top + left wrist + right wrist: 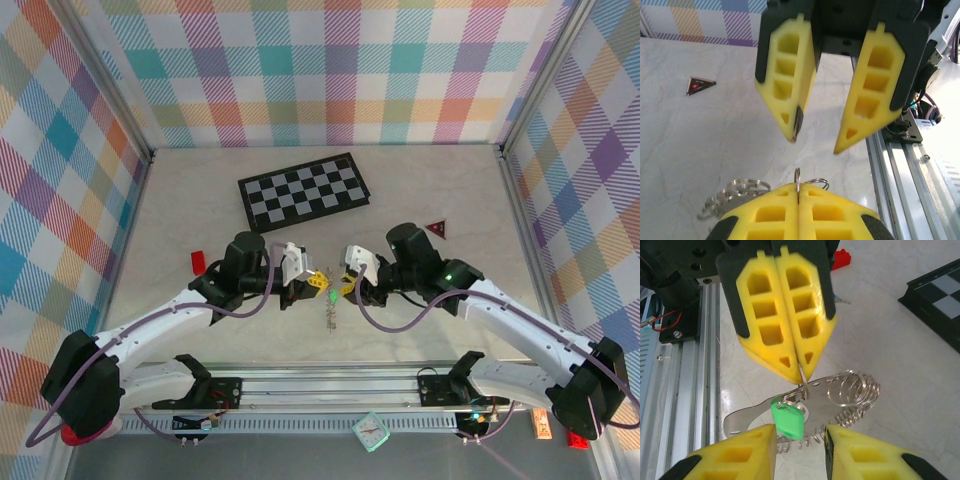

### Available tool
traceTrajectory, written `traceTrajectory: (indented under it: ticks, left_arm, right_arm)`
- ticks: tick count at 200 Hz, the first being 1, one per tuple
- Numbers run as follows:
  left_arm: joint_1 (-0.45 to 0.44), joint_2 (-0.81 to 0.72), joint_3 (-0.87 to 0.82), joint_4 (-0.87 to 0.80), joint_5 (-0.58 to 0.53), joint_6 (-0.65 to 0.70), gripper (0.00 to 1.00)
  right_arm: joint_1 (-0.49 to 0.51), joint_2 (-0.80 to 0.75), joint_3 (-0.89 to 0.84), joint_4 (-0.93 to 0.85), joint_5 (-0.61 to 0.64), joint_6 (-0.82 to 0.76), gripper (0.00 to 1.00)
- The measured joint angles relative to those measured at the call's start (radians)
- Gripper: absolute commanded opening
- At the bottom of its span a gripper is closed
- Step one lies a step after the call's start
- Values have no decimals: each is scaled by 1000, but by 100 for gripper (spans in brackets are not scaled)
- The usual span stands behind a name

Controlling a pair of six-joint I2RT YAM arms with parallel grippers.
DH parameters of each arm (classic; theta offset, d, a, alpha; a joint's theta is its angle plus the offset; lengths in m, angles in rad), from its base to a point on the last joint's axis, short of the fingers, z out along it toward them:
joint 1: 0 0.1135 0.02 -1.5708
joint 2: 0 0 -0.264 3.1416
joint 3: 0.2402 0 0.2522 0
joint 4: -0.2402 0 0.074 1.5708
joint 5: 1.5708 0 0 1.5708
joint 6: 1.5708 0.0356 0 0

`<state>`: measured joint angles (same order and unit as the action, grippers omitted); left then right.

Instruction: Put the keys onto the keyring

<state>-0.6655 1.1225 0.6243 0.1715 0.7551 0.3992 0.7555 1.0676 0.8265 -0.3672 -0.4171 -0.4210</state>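
Surface (180, 200): both arms meet near its middle. Left end effector (798, 189), pressed together, pinches the keyring (850, 390) wire; right end effector (800, 432), spread, flanks the green key (787, 421). Best: close squarely on key head, thread slowly.

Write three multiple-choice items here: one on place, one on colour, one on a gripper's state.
1. The red block lies: A) left of the left gripper; B) between the grippers; C) right of the right gripper.
2. The key by the right gripper is: A) blue; B) green; C) orange.
3. The left gripper is: A) wide open; B) shut on the keyring; C) shut on the red block.
Answers: 1 A, it sits outside the left wrist. 2 B, green plastic just ahead of the open jaws. 3 B, it pinches the ring wire.
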Motion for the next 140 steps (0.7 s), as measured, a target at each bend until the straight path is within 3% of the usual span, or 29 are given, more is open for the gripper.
traceTrajectory:
  ticks: [60, 106, 140]
  left_arm:
    - [0, 0, -13, 75, 34, -45, 0]
    - [0, 0, -17, 121, 42, -67, 0]
    - [0, 0, -29, 158, 44, -76, 0]
  right_arm:
    - [0, 36, -53, 102, -22, 56, 34]
    - [0, 73, -53, 143, -66, 80, 11]
    - [-1, 103, -52, 150, -108, 98, 3]
